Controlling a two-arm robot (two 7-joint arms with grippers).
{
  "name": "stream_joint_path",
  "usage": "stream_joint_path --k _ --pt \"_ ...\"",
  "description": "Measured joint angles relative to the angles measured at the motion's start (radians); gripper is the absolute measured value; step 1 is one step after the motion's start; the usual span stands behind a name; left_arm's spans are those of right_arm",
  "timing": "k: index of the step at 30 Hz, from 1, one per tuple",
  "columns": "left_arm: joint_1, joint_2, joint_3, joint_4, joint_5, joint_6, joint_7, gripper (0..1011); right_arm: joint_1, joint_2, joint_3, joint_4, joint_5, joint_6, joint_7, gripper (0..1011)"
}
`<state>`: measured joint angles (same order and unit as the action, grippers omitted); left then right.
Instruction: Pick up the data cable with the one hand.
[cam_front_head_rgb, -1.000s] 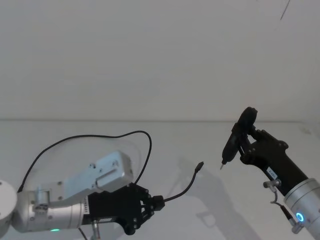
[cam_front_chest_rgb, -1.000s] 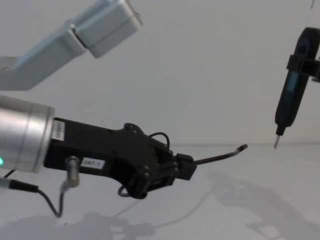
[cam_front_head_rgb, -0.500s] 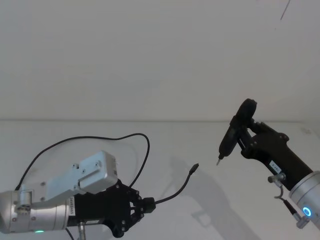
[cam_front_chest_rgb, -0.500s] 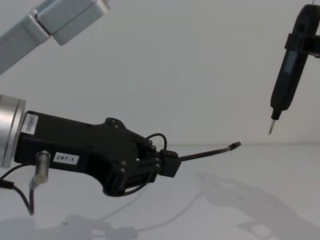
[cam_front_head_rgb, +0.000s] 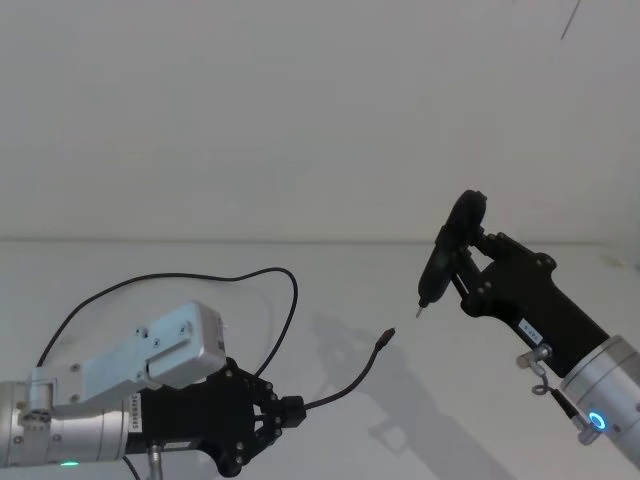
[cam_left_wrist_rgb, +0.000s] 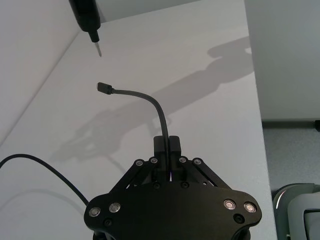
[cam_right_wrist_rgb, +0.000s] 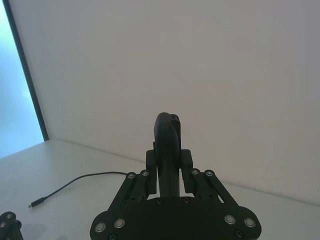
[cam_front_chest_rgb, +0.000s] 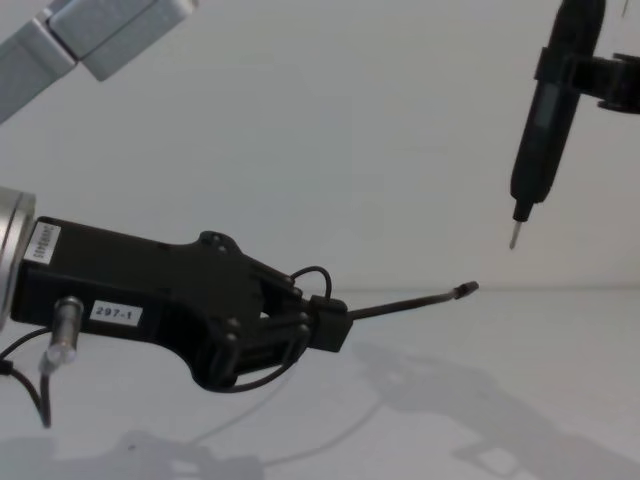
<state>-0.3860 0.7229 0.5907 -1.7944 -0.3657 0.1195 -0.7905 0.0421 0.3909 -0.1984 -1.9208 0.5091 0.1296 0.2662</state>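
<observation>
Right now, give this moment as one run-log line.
left gripper: shut on data cable, plug end aloft | right gripper: shut on pen tool, raised

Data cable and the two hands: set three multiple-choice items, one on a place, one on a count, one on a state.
1. Where is the plug of the data cable relative to the tip of the pen-shaped tool?
A. lower, towards the robot's left
B. touching it
C. above it

2. How many hands grip something?
A. none
B. one
C. two

3. The left hand is:
A. open wide
B. shut on the data cable
C. shut on nothing

Key: 1 A, the chest view shows the plug lower and to the left of the tip, with a gap between them. 2 C, the left hand pinches the cable and the right hand clamps the tool. 3 B, the cable runs out from between its closed fingers.
</observation>
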Motion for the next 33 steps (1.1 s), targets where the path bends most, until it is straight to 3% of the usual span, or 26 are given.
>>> stream_joint_path --k 19,33 --pt "0.002 0.006 -0.003 -0.003 -0.005 -0.003 -0.004 54 0.056 0.02 -0.07 0.074 -0.031 -0.058 0.057 283" --pt "0.003 0.007 -0.003 -0.004 -0.006 -0.003 -0.004 54 0.091 0.016 -0.094 0.123 -0.051 -0.076 0.062 283"
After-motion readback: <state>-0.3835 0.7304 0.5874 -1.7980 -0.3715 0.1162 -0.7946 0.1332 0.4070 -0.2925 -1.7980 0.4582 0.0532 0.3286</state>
